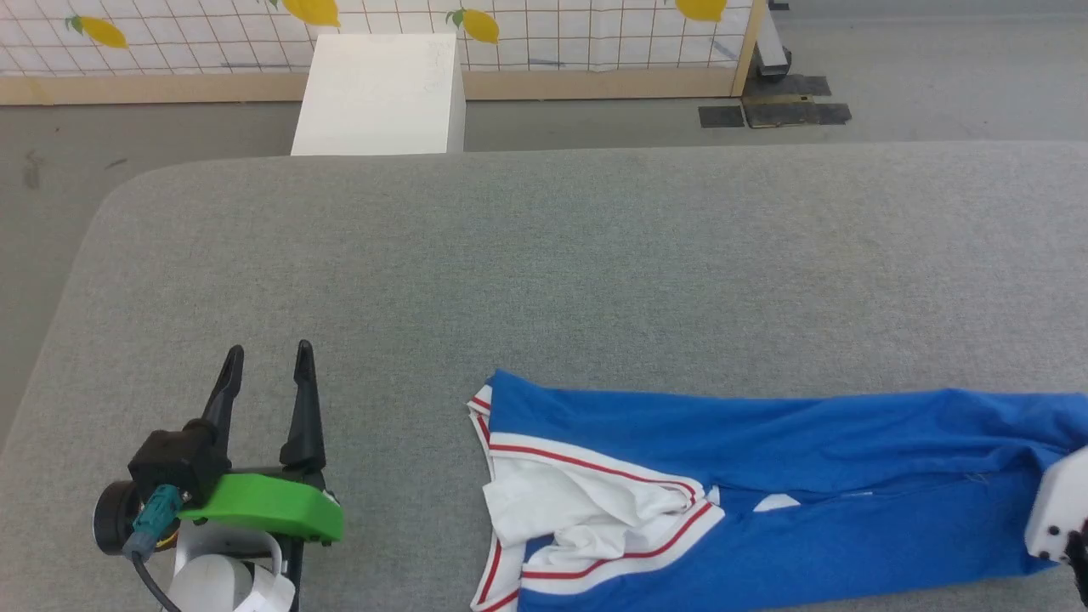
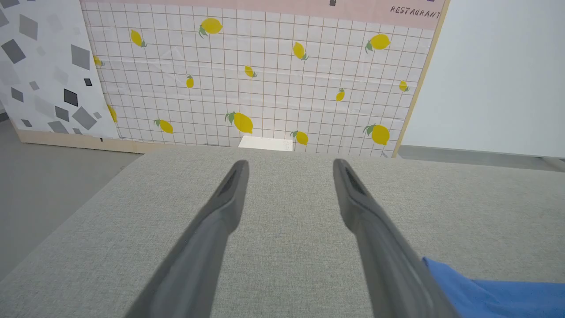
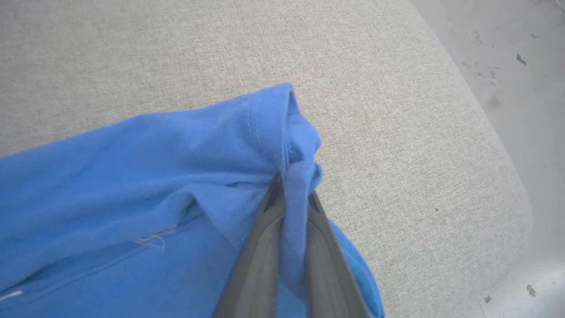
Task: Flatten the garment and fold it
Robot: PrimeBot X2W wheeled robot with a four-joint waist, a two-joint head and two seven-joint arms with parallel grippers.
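Note:
The garment (image 1: 765,501), a bright blue jersey with white panels and red piping, lies crumpled along the near edge of the grey table (image 1: 544,255), stretching from the middle to the right. My right gripper (image 3: 293,190) is shut on a bunched blue fold of the garment (image 3: 132,185) at its right end; in the head view just its pale wrist housing (image 1: 1058,510) shows. My left gripper (image 1: 268,357) rests open at the lower left, fingers apart over bare table, well left of the jersey. The garment's blue corner (image 2: 494,296) shows at the lower right of the left wrist view, beside my left gripper (image 2: 289,168).
A white box (image 1: 378,93) stands on the floor beyond the table's far edge, before a lemon-patterned tiled partition (image 1: 544,34). The table's rounded right corner (image 3: 507,185) drops to grey floor close to my right gripper. Dark floor mats (image 1: 773,106) lie at the back right.

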